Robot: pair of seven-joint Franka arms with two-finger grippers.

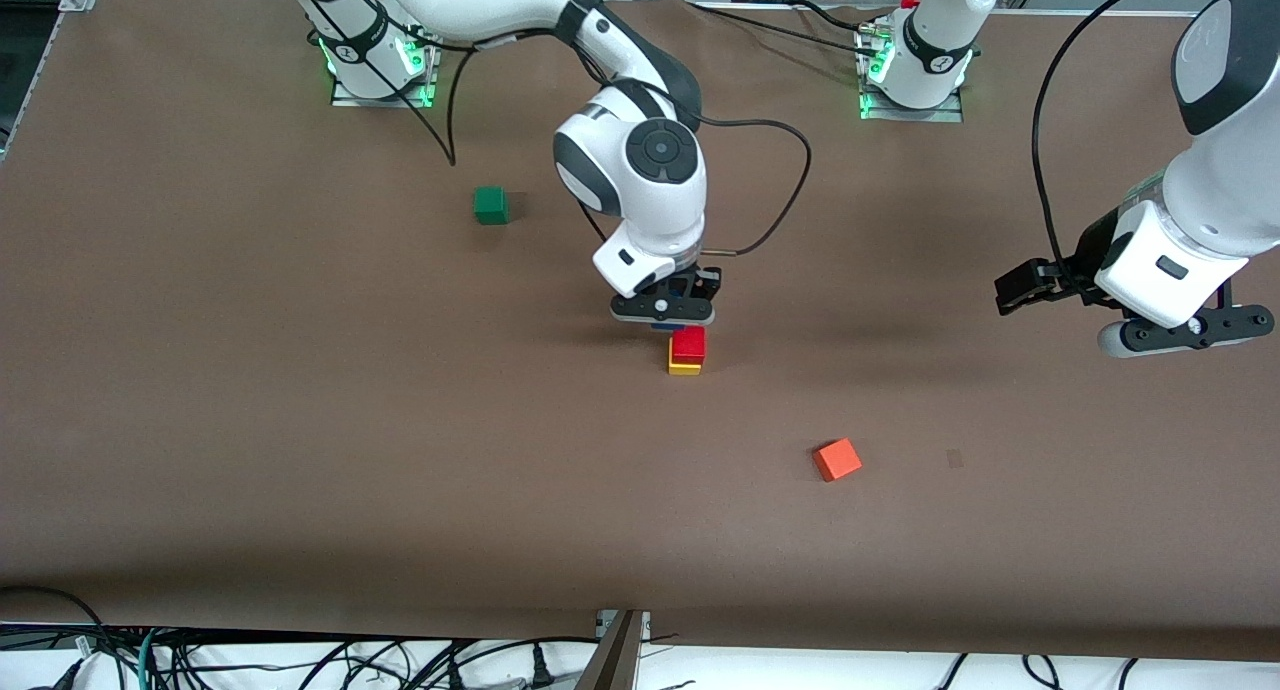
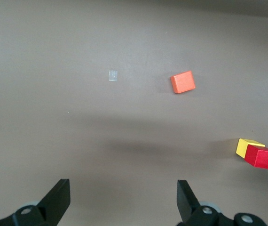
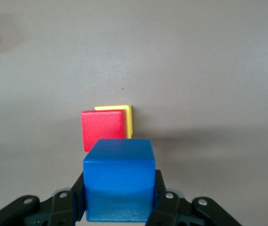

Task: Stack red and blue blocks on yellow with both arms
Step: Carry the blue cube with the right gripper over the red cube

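While the right gripper (image 1: 664,313) hangs over the middle of the brown tabletop (image 1: 300,420), its two black fingers (image 3: 164,200) are clamped on the sides of the blue cube (image 3: 119,178), which is lifted clear of the surface. In the right wrist view the blue cube sits just beside and above the red cube (image 3: 103,130), not resting on it; in the front view only a sliver of blue shows under the gripper body. The red cube lies on top of the yellow cube (image 1: 684,368), set slightly off square, so a thin yellow edge shows along two of its sides. That red-on-yellow stack stands near the tabletop's middle.

Taking the stack as the landmark, the orange cube (image 1: 837,460) lies nearer to the front camera and toward the left arm's end of the tabletop, well apart from the stack. The green cube (image 1: 490,205) lies farther from the front camera than the stack and toward the right arm's end, also well apart.

The left gripper (image 2: 123,200) hovers over bare tabletop toward the left arm's end, well apart from the stack, waiting. Its fingers stand wide apart and hold nothing. The left wrist view takes in the orange cube, a small pale mark (image 2: 113,75) on the tabletop, and the stack.
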